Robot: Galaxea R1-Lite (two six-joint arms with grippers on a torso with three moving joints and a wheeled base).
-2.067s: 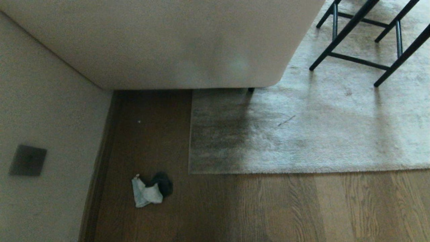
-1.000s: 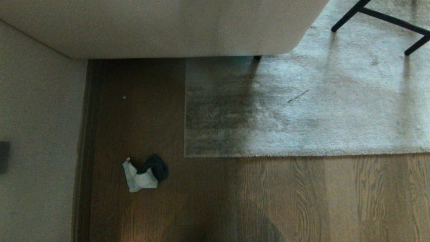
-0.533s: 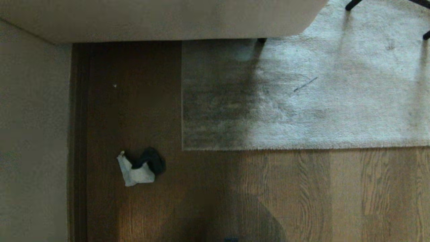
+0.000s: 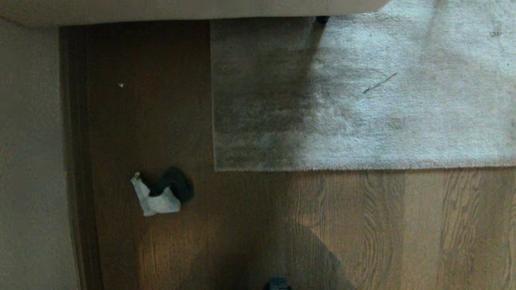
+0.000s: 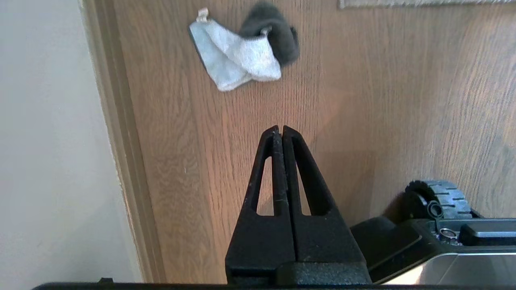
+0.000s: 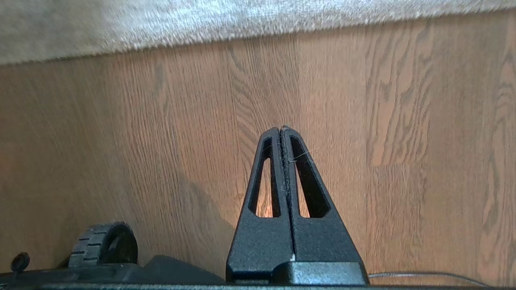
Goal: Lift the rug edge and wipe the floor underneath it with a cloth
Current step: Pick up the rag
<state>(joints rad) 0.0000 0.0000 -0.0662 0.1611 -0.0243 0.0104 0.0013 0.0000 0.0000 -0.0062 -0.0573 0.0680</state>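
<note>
Clearly the cloth [image 4: 161,194] lies lower left in the head view on the floor [image 4: 363,233], ahead of the clenched, empty left gripper [image 5: 280,129]; the right gripper [image 6: 280,129], likewise clenched, faces the rug edge [image 4: 363,168]

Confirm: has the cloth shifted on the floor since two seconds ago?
No. The cloth keeps its offset from the rug's corner; the whole head view slid because the camera tilted.

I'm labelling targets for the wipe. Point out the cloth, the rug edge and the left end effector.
cloth [image 4: 159,201], head view, white part.
rug edge [image 4: 363,168], head view, near border.
left end effector [image 5: 281,129], left wrist view, shut tips.
</note>
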